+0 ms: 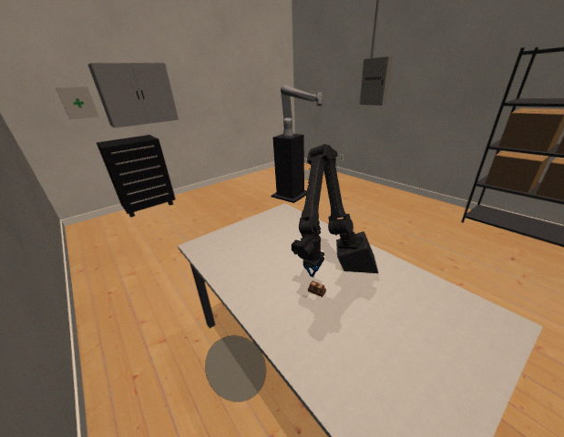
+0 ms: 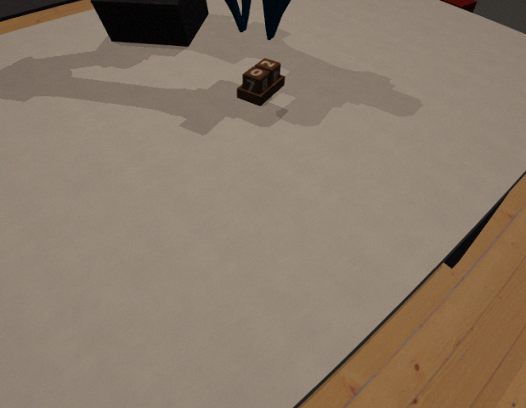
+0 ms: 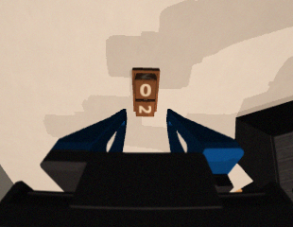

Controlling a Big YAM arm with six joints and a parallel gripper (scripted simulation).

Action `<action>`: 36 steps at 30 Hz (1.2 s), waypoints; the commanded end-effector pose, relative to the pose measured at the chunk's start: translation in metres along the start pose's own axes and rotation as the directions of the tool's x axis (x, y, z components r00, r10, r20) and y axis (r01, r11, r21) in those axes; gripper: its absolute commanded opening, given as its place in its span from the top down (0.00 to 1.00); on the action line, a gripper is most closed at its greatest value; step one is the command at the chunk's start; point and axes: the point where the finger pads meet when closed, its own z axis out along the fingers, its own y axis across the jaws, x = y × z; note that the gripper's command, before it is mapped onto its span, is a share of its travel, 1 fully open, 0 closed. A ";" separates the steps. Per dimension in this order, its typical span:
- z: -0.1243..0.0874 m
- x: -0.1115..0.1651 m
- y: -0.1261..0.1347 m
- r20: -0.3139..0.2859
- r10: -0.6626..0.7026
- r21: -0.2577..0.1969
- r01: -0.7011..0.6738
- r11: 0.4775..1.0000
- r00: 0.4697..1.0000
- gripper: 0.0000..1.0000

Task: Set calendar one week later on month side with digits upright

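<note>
While the blue fingers hang half-spread and empty, the brown calendar (image 3: 146,92) shows 0 and 2 on top.

Landmark: the tray (image 2: 259,95), resting flat on the table (image 2: 210,246).
Cubes: two cubes (image 2: 261,74) stand side by side in the tray.
Gripper: the gripper (image 2: 255,24) hangs above the table just behind the tray, apart from it, fingers half parted around nothing.
Arm base: the arm base (image 2: 122,26) sits behind the tray, to its left in the exterior view.
</note>
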 end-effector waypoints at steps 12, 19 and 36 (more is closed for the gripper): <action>-0.010 -0.006 0.020 0.007 0.050 -0.051 -0.050 0.997 0.999 0.54; -0.010 -0.006 0.020 0.007 0.048 -0.051 -0.048 0.998 0.999 0.54; -0.007 -0.006 0.017 0.007 0.045 -0.041 -0.044 0.998 0.999 0.54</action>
